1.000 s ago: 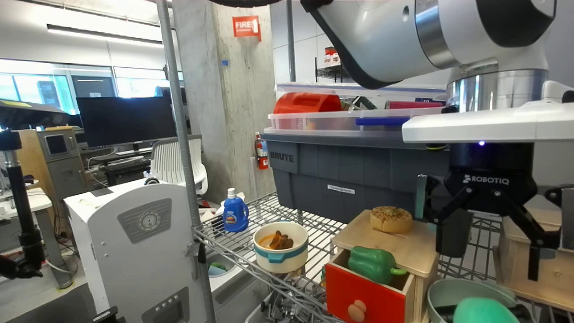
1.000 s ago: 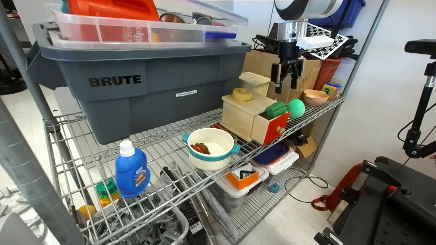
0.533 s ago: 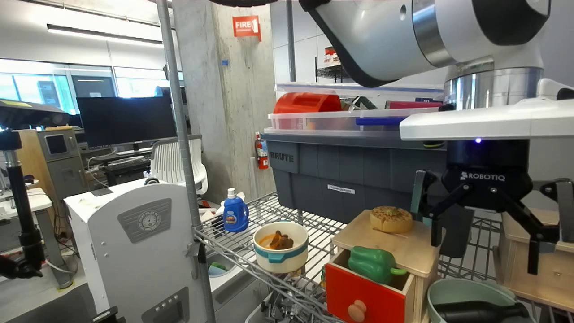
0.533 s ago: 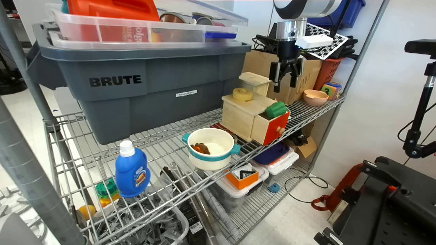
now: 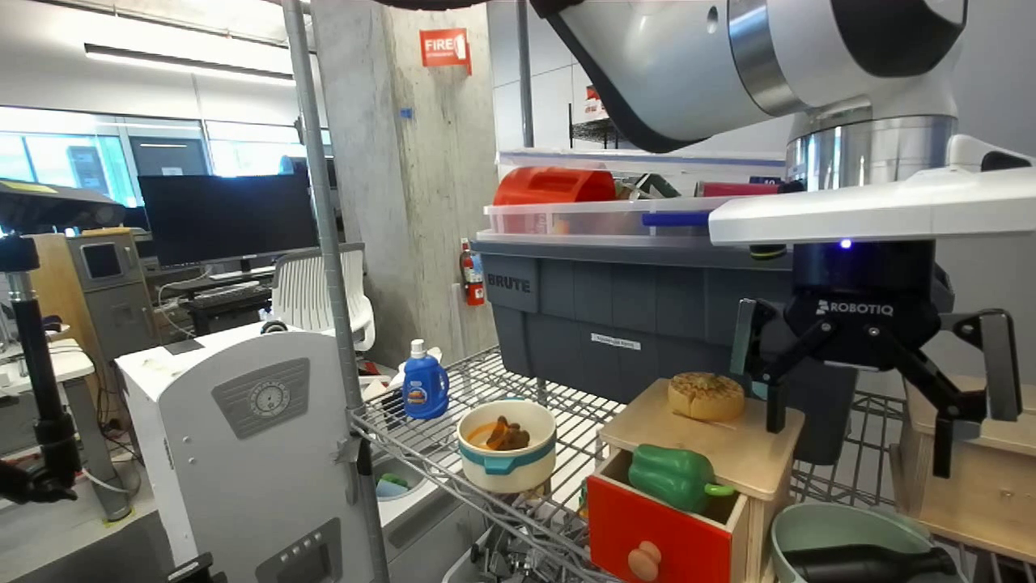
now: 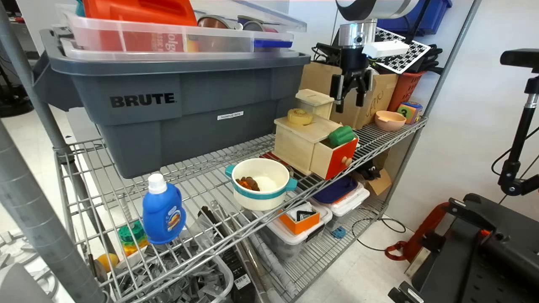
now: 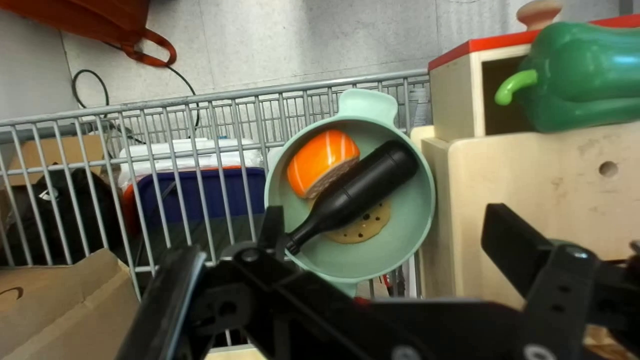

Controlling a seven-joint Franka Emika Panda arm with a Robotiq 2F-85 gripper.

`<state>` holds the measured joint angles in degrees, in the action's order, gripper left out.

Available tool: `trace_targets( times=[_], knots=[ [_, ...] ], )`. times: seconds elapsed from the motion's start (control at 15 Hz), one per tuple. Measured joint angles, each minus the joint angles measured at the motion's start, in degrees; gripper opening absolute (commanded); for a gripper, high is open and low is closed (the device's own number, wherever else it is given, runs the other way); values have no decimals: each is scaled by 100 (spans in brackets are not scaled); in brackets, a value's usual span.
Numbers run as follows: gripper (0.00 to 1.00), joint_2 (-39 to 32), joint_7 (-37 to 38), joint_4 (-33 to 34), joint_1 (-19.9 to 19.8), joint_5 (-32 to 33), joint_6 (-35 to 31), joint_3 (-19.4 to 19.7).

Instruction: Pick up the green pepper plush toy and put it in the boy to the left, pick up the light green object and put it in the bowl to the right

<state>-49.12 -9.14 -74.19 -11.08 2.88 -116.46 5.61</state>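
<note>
Tool (image 5: 858,429) spread wide; green pepper (image 5: 670,478) in red-fronted drawer (image 5: 680,538)

Jaws well apart, tool hangs above wire shelf (image 6: 210,168). Pepper rests in the pulled-out drawer in all three views; pale stem (image 5: 718,490) shows in an exterior view and the wrist view. Grey-green bowl (image 7: 407,220) sits just beside drawer cabinet (image 7: 545,170). Black bottle (image 5: 866,561) in it shows in an exterior view and the wrist view; orange striped piece (image 7: 320,157) and tan spotted disc (image 7: 370,224) only in the wrist view, disc partly under bottle. Cream pot (image 6: 261,203) with brown pieces (image 6: 248,184) appears in both exterior views. Peach bowl (image 6: 389,125) and number block (image 6: 407,112) near shelf's end, in an exterior view only.
</note>
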Motion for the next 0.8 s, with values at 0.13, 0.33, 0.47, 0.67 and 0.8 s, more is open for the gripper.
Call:
trace_targets(
  times=[0.13,0.33,0.47,0.67,0.8],
  knots=[
    [100,0,0,0,2,0,0,0],
    [100,6,1,0,24,0,0,-2],
    [100,45,7,-35,90,4,-1,-4],
    [100,222,44,-227,298,32,-11,-12],
    [100,394,111,-425,499,102,-15,-19]
  ],
)
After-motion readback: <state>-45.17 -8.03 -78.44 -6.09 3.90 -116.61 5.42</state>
